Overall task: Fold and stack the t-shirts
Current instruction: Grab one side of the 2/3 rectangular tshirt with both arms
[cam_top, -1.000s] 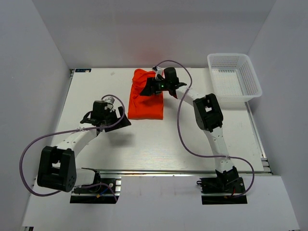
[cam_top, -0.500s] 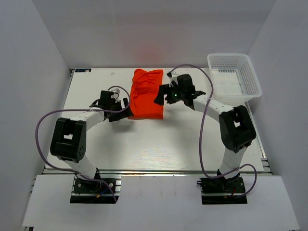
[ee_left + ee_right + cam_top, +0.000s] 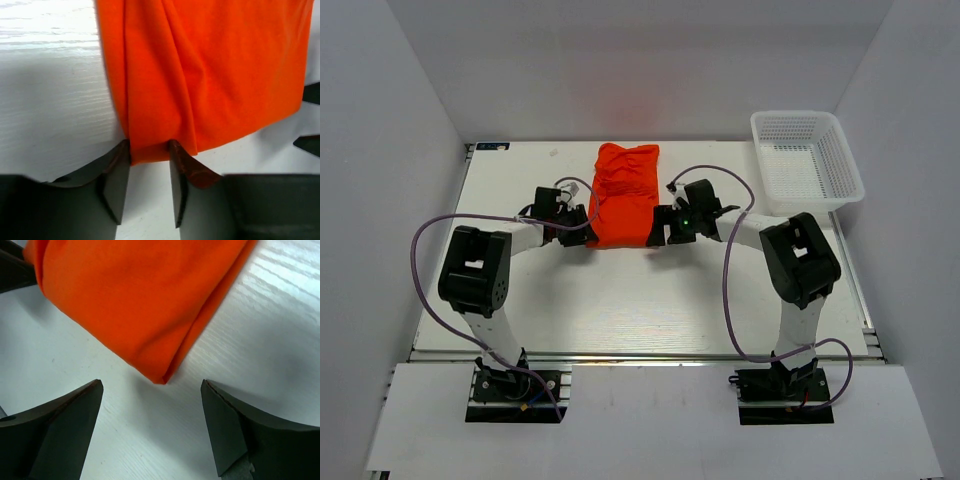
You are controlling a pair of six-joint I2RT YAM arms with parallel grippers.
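The orange-red t-shirt (image 3: 622, 195) lies folded into a tall rectangle at the back middle of the white table (image 3: 620, 300). My left gripper (image 3: 582, 222) sits low at its near left corner. In the left wrist view the t-shirt (image 3: 200, 70) has its hem bunched between the two fingertips, and the left gripper (image 3: 149, 149) is closing on that corner. My right gripper (image 3: 658, 228) is at the near right corner. In the right wrist view the right gripper (image 3: 152, 383) stands wide open, with the folded corner of the t-shirt (image 3: 140, 300) just ahead of the gap, untouched.
A white mesh basket (image 3: 820, 203) stands at the back right corner of the table. Grey walls close in the left, back and right sides. Purple cables loop from both arms over the table.
Both arms swung in to the shirt's near corners, the right one coming down from the shirt's far end. The left jaws closed in on the hem; the right jaws narrowed slightly.
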